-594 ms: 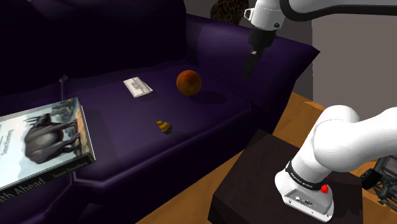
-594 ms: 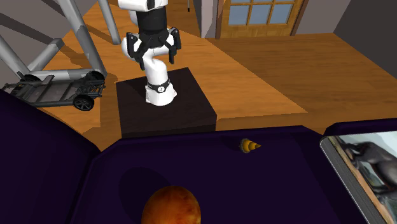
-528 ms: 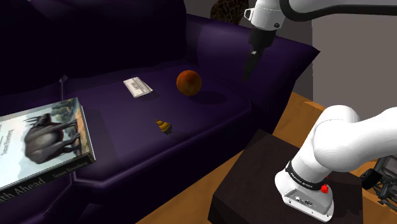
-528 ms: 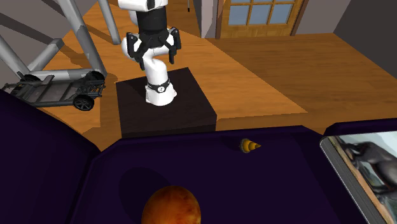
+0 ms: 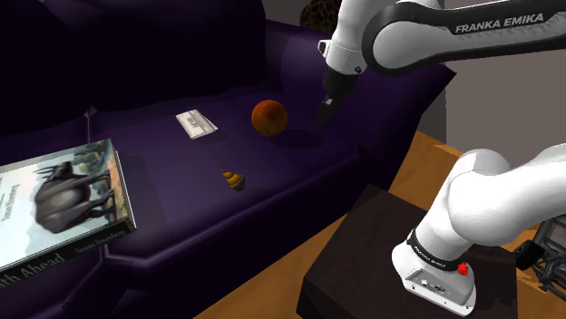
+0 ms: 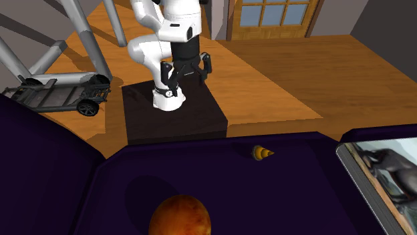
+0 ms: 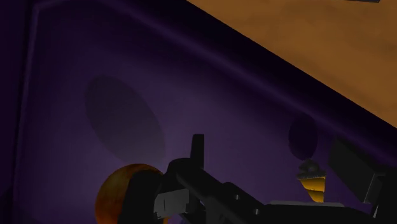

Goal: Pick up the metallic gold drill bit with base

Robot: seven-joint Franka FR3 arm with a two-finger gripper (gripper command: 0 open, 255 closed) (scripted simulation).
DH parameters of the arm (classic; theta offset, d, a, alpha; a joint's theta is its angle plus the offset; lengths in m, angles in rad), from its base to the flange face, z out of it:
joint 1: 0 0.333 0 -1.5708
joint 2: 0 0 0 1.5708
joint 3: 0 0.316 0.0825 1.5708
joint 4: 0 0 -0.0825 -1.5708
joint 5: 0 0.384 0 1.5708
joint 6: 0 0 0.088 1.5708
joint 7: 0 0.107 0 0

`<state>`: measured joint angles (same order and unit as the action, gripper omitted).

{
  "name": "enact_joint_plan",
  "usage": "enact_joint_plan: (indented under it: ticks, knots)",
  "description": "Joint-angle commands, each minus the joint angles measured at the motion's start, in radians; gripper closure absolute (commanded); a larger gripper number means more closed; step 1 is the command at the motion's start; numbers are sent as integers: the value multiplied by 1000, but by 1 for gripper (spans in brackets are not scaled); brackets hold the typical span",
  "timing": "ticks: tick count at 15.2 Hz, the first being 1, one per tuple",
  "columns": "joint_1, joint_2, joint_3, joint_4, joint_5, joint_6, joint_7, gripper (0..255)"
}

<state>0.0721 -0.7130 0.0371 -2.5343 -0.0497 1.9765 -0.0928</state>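
plainly, the white arm (image 5: 435, 32) carries the words "franka emika" in pale capitals along its dark upper link, and the big book (image 5: 59, 204) lying on the sofa seat at the shoulder view's left shows a dark horned animal on its cover with the letters "th ahead" readable at its lower corner; the line on its spine is too small to read. the gold drill bit with base (image 5: 234, 179) lies on its side on the dark purple sofa (image 5: 299, 172), close to the seat's front edge, between the book and a mottled orange-brown ball (image 5: 269, 117); in the second exterior view its tip points to that view's right. a small white folded paper (image 5: 197, 124) with fine print i cannot make out rests farther back on the seat. the pincer (image 6: 187, 75) hangs over the seat just beside the ball on the shoulder view's right, well apart from the drill bit, its two black fingers spread wide with nothing between them. the arm stands on a dark box (image 6: 174, 117) on a wooden floor (image 6: 287, 73); behind it are a wooden door with glass panes (image 6: 270, 13), a grey wall (image 6: 387, 27) and a grey wheeled metal frame (image 6: 53, 93).
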Motion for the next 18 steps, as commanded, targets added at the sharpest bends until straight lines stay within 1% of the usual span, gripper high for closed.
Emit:
enact_joint_plan:
  ticks: [1,7,11,15,18]
  knots:
    - [12,44,14,-15,7,87,9,0]
    - [43,209,70,-28,18,336,54,0]
    - [52,341,114,-6,4,491,92,0]
    - [47,481,162,41,-42,629,149,0]
    - [37,591,199,92,-110,718,214,0]
